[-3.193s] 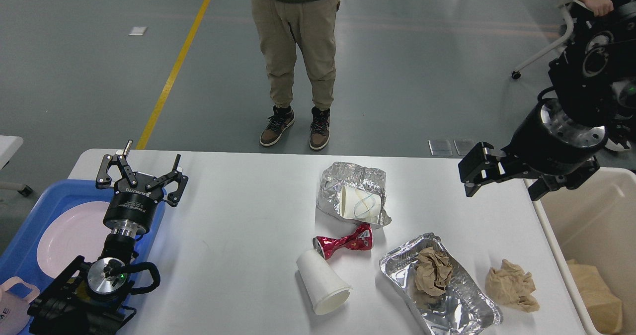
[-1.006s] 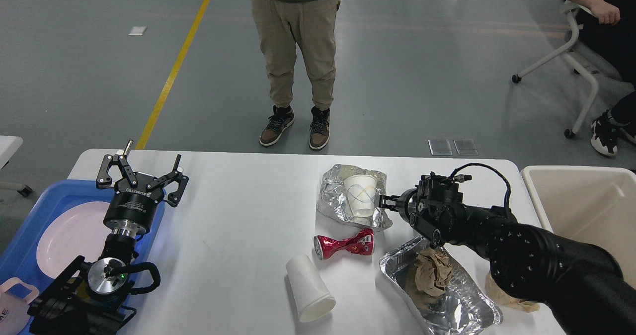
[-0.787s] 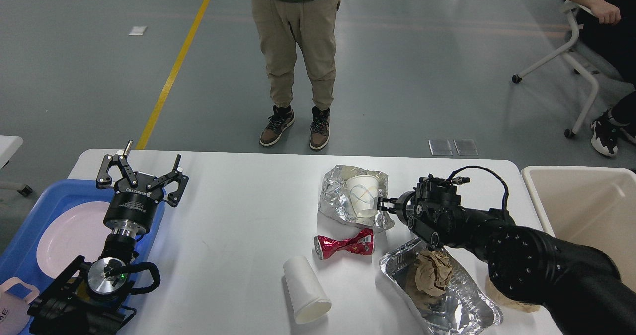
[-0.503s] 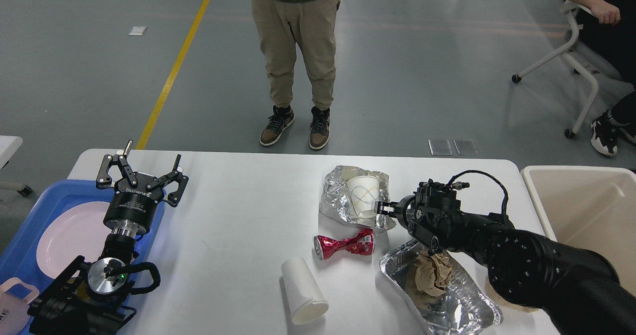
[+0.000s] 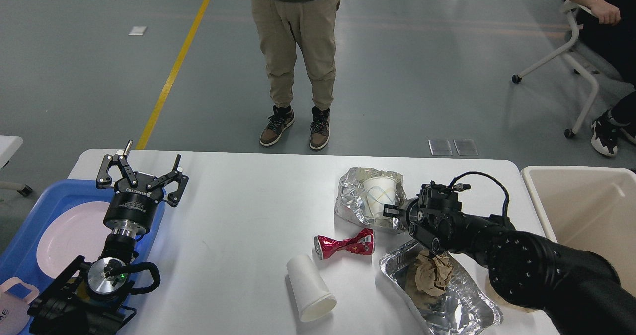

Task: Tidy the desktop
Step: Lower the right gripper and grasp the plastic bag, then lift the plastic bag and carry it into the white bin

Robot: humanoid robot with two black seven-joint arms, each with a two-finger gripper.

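**Head view: foil and cup dragged toward your right**

Head view, left to right. At the far left you see the blue plastic tray (image 5: 30, 210) with a round white plate (image 5: 69, 238) in it, overlapping the left end of the large white rectangular desktop (image 5: 238, 210). Your left gripper (image 5: 142, 173) hovers above the tray's right edge, fingers spread wide, just where it was 3.2 s ago.

Mid-desktop, the plain white paper cup (image 5: 310, 289) lies on its side, rolled slightly right of its place half a second ago. The crushed red drink can (image 5: 344, 244) has not moved.

The crumpled silver foil sheet (image 5: 357, 201) and the patterned white paper cup (image 5: 380, 196) resting on it have shifted right since then. Your right gripper (image 5: 391, 211) is pinched on the cup's lower rim.

Nearer you sits the silver foil tray (image 5: 447, 310) holding a crumpled brown paper ball (image 5: 432, 273). The beige plastic bin (image 5: 586, 210) stands off the desktop's right end.
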